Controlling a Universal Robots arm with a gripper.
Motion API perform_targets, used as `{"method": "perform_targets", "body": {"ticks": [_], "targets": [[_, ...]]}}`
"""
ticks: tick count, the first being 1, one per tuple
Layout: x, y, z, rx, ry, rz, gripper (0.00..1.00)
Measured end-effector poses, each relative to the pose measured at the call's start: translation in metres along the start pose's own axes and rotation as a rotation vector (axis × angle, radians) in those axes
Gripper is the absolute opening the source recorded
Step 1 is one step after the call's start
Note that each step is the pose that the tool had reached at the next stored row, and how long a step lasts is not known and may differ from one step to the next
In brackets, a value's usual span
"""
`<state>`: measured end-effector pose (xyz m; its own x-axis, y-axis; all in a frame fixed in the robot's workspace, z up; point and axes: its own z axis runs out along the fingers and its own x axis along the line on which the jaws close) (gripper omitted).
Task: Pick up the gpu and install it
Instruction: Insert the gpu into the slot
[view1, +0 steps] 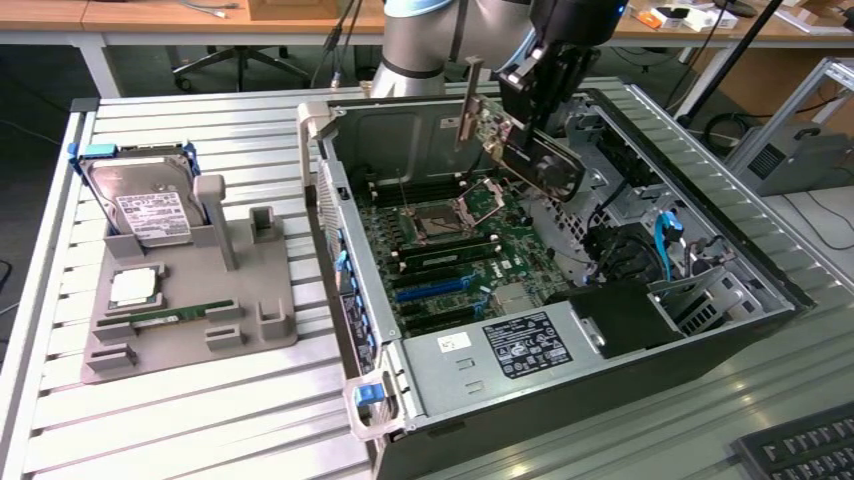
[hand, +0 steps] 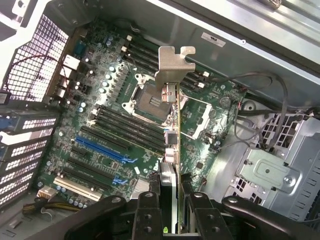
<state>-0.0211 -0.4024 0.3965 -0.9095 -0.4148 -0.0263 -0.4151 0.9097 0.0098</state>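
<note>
Gpu (view1: 550, 168) (hand: 172, 127): green board with a black cooler block and a silver end bracket (view1: 470, 98) (hand: 172, 67). It is held in the air inside the open computer case (view1: 358, 300), above the motherboard (view1: 447, 255) (hand: 112, 125) and clear of it. In the exterior view its long axis slopes from the upright bracket, at the exterior view's left, down toward the exterior view's right. In the wrist view it is edge-on, with the bracket at the end farthest from the gripper. No writing on it can be read.

Gripper (view1: 537, 125) (hand: 171, 202): its black fingers (hand: 149, 210) pinch the card between them, one on each face.

Writing and labels:
- Black label with white print (view1: 527, 343) on the power supply: not legible.
- White sticker (hand: 212, 39) on the case wall: too small to read.
- White label on the silver hard drive (view1: 147, 205): text unreadable.

Grey holder (view1: 200, 290), beside the case on the slatted table (view1: 187, 410): it carries the hard drive standing upright and a narrow green memory stick (view1: 167, 317) lying flat.
</note>
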Motion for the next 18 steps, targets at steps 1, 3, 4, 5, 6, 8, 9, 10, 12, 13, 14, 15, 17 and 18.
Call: {"method": "perform_targets", "body": {"ticks": [1, 3, 4, 5, 6, 8, 9, 10, 12, 13, 14, 15, 17, 18], "targets": [[0.0, 0.0, 0.0, -0.0002, 0.0001, -0.007, 0.26], [0.0, 0.0, 0.0, -0.0005, 0.0002, -0.019, 0.26], [0.0, 0.0, 0.0, -0.0007, 0.0003, -0.026, 0.26], [0.0, 0.0, 0.0, -0.0009, 0.0003, -0.032, 0.26], [0.0, 0.0, 0.0, -0.001, 0.0003, -0.038, 0.26], [0.0, 0.0, 0.0, -0.0013, 0.0005, -0.048, 0.26], [0.0, 0.0, 0.0, -0.0014, 0.0005, -0.052, 0.26], [0.0, 0.0, 0.0, -0.0015, 0.0005, -0.056, 0.26], [0.0, 0.0, 0.0, -0.0017, 0.0007, -0.066, 0.26], [0.0, 0.0, 0.0, -0.0018, 0.0007, -0.07, 0.26], [0.0, 0.0, 0.0, -0.002, 0.0007, -0.074, 0.26], [0.0, 0.0, 0.0, -0.002, 0.0008, -0.077, 0.26], [0.0, 0.0, 0.0, -0.0022, 0.0008, -0.085, 0.26], [0.0, 0.0, 0.0, -0.0023, 0.0009, -0.089, 0.26]]}}
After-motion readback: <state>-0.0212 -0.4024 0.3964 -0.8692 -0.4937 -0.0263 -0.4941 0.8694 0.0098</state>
